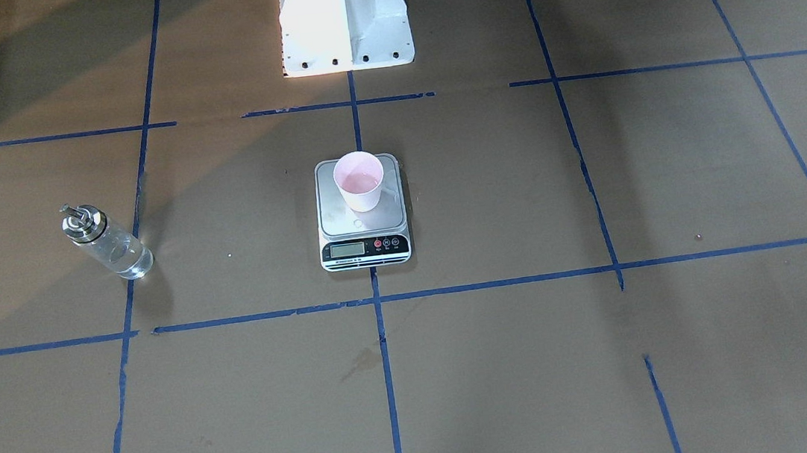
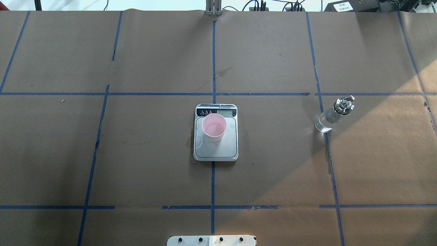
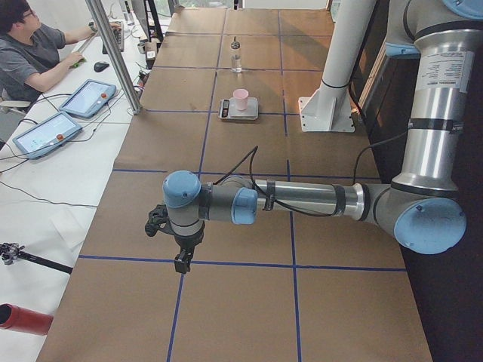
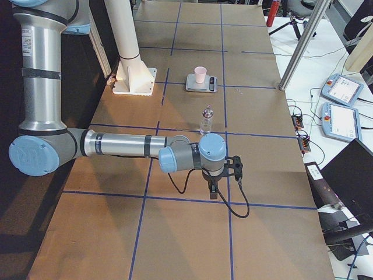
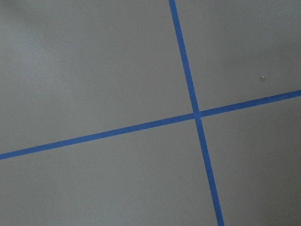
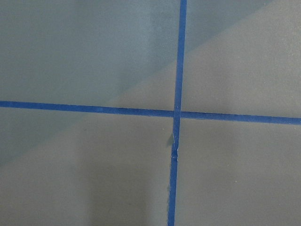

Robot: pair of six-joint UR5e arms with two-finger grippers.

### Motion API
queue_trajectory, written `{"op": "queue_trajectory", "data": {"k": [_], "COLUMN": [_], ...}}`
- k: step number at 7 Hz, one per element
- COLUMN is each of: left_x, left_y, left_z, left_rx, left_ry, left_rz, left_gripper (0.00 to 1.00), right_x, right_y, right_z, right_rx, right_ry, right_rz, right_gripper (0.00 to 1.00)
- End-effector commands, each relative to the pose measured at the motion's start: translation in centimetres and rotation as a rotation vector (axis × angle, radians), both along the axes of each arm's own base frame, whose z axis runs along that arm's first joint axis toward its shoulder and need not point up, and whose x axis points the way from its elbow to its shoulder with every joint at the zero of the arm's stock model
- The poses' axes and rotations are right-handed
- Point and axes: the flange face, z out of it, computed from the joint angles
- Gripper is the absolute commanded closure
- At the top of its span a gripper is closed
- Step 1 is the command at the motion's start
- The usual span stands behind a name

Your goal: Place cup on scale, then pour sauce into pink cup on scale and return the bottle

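Brown paper gridded with blue tape [image 2: 213, 68] is covering the table [image 2: 136, 153], and at its middle the cup [image 2: 214, 127] is sitting upright on the scale [image 2: 218, 148], toward the display end of the steel plate. Its inside is glinting as though a little clear liquid is lying in the bottom, so I am judging that the pour is done, though I cannot be sure of it. The bottle [image 2: 329, 118] is standing upright on the paper well apart from the scale, on the robot's right, with the sauce [image 2: 323, 123] showing in its lower part and nothing touching it. Both arms are hanging well above tape crossings out toward the table's two ends. The left gripper [image 3: 183, 260] and the right gripper [image 4: 214, 191] are each pointing down at the paper, carrying nothing that I can see. From the side views alone I cannot tell how their jaws are standing. As things are lying, nothing of the task seems to be waiting.
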Motion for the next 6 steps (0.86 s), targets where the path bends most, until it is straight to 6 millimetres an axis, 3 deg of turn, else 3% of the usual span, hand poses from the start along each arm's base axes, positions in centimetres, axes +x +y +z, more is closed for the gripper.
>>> {"op": "queue_trajectory", "data": {"k": [1, 6], "left_x": [0.0, 0.0], "left_y": [-0.22, -0.26], "left_z": [-0.34, -0.74], "left_rx": [0.006, -0.007], "left_ry": [0.0, 0.003], "left_rz": [-0.001, -0.027], "left_gripper": [0.0, 0.0], "right_x": [-0.01, 0.0], "right_y": [0.45, 0.45], "right_z": [-0.42, -0.41], "right_rx": [0.006, 0.006], "right_ry": [-0.003, -0.001], "right_rz": [0.0, 0.0], "right_gripper": [0.0, 0.0]}}
